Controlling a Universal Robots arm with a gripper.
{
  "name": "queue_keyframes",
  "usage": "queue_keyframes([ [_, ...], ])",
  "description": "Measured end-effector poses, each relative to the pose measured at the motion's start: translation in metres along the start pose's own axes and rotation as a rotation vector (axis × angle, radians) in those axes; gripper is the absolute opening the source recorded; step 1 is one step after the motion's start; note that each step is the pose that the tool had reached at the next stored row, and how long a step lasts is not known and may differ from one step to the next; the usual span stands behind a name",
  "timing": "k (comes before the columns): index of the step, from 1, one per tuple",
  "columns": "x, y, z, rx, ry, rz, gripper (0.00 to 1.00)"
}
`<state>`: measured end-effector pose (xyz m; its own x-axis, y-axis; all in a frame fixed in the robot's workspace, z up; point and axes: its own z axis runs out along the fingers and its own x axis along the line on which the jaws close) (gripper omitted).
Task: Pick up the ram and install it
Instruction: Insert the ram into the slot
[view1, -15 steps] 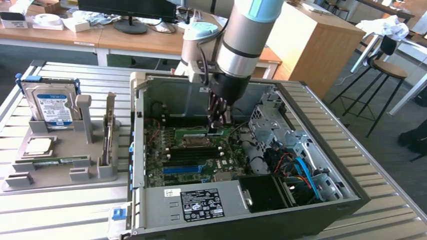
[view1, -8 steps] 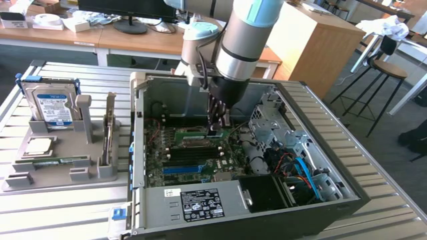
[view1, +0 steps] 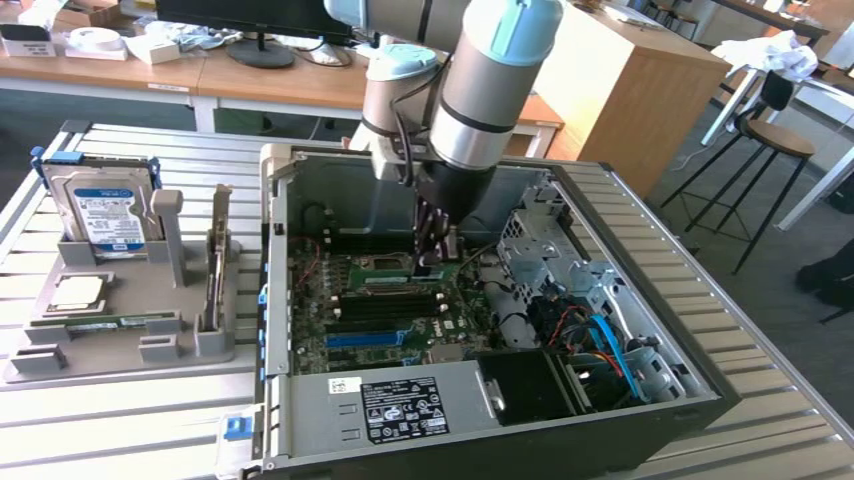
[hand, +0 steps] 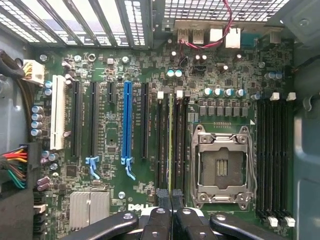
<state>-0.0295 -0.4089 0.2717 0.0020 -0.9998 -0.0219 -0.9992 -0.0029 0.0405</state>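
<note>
The ram (hand: 171, 142) is a thin green stick seen edge-on, and my gripper (hand: 171, 196) is shut on its near end. It runs along the pair of black memory slots (hand: 162, 140) beside the open processor socket (hand: 221, 167) on the green motherboard (hand: 107, 75). Whether it touches a slot I cannot tell. In the exterior view my gripper (view1: 434, 260) hangs straight down inside the open computer case (view1: 380, 410), just above the motherboard (view1: 387, 320).
A grey holder (view1: 120, 355) at the exterior view's left carries the hard drive (view1: 104, 215), the square processor chip (view1: 78, 292), a flat green stick (view1: 114, 322) and a thin board on edge (view1: 218, 255). Case walls, a drive cage (view1: 541, 245) and cables (view1: 601, 335) surround the gripper.
</note>
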Motion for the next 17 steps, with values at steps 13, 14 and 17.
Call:
queue_keyframes([
  [13, 0.0002, -0.0004, 0.0089, -0.0001, 0.0002, 0.000, 0.11],
  [14, 0.0002, -0.0003, 0.0090, 0.0000, 0.0002, 0.000, 0.11],
  [17, 0.0002, -0.0004, 0.0090, 0.0001, 0.0000, 0.000, 0.11],
])
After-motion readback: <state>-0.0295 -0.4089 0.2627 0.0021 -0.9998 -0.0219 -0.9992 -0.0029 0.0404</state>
